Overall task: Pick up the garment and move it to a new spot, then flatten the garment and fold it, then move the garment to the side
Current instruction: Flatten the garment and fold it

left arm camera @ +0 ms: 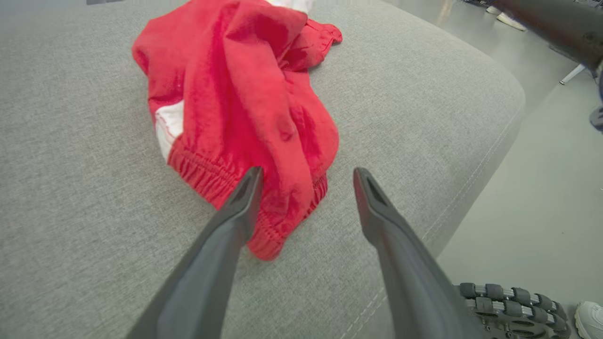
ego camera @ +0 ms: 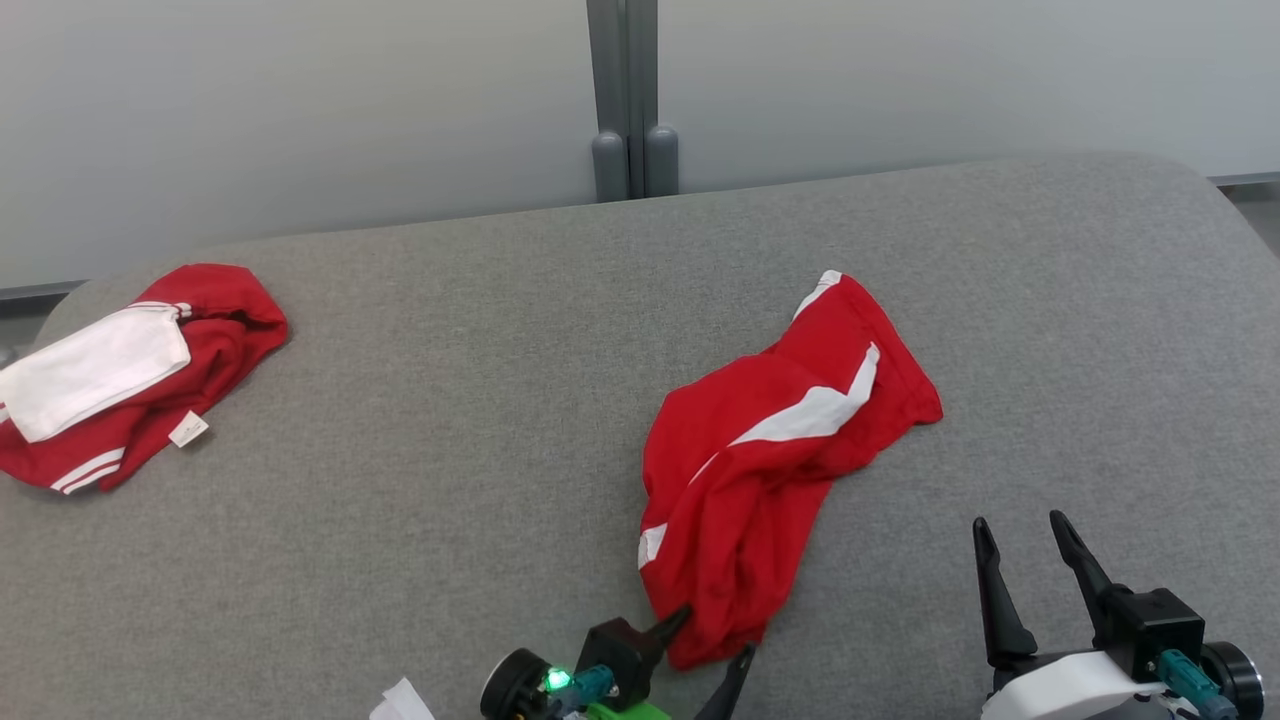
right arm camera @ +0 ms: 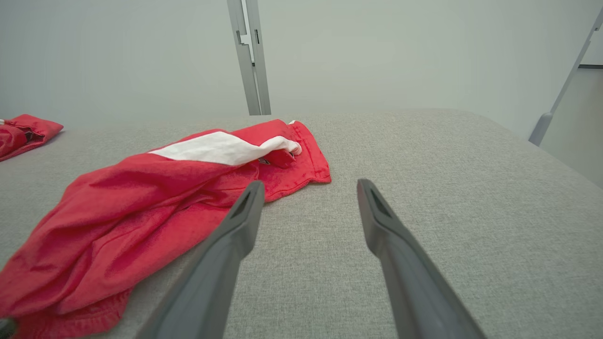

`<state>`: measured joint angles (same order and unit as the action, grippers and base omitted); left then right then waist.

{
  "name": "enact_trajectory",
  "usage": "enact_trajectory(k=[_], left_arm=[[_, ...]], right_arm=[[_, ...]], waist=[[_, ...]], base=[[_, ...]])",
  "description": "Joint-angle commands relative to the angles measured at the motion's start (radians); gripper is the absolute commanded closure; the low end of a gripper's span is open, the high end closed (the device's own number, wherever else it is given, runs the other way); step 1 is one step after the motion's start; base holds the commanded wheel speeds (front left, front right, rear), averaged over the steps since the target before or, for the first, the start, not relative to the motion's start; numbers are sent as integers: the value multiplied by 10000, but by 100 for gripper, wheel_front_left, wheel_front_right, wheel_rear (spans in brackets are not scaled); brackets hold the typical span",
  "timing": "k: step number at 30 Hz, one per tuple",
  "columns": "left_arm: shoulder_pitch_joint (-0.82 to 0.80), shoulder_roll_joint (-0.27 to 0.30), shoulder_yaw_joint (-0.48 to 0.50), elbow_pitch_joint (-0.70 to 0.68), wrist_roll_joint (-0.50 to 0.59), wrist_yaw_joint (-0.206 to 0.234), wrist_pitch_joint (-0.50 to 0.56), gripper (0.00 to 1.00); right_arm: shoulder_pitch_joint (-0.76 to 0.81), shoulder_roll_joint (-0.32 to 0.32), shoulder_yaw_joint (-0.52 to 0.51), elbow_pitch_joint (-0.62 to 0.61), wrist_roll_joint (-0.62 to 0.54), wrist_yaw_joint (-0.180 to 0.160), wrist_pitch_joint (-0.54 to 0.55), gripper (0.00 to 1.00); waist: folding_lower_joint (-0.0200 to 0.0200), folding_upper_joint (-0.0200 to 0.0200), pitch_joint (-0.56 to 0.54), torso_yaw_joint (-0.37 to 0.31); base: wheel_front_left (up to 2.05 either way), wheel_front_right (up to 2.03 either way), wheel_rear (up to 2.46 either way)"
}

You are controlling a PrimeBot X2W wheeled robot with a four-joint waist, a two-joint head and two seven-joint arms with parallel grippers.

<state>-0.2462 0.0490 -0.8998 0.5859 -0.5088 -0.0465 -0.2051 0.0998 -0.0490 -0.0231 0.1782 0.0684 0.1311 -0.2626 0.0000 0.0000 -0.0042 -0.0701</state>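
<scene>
Black-fingered and spread wide, the left gripper (left arm camera: pixel 306 181) is gripping nothing. It is hovering at the near end of the red garment (left arm camera: pixel 245 94), with one finger lying over the gathered elastic hem and the other over the bare grey surface beside it. The right gripper (ego camera: pixel 1020 525) is also gaping wide and holding nothing, and is waiting just beside the garment's right edge, apart from it.

The garment is lying loose and crumpled on the grey padded surface (ego camera: pixel 450 480), near its front edge and about the middle. Its white stripe is twisting through the folds. Well apart, at the far left, a second red and white garment (ego camera: pixel 130 370) is sitting in a heap.

As for progress, the pictures are not settling whether the move to a new spot is finished or not yet begun. Flattening is plainly not done, and neither is folding nor the shift to the side.
</scene>
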Motion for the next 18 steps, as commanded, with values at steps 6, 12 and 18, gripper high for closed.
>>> enact_trajectory(k=[6, 12, 18], left_arm=[[-452, 32, 386, -632, -320, 461, -439, 0], [-711, 338, 1107, -965, -524, 889, -411, 0], [-1082, 457, 1298, -249, -816, 835, 90, 0]], right_arm=[[9, -25, -141, 37, 36, -7, -35, 0], [-89, -25, -128, 39, 74, -7, -35, 0], [-196, -24, -29, -3, 46, -7, -35, 0]], waist=[[0, 0, -88, 106], [0, 0, -119, 103], [0, 0, 111, -126]], base=[[0, 0, 0], [0, 0, 0], [0, 0, 0]])
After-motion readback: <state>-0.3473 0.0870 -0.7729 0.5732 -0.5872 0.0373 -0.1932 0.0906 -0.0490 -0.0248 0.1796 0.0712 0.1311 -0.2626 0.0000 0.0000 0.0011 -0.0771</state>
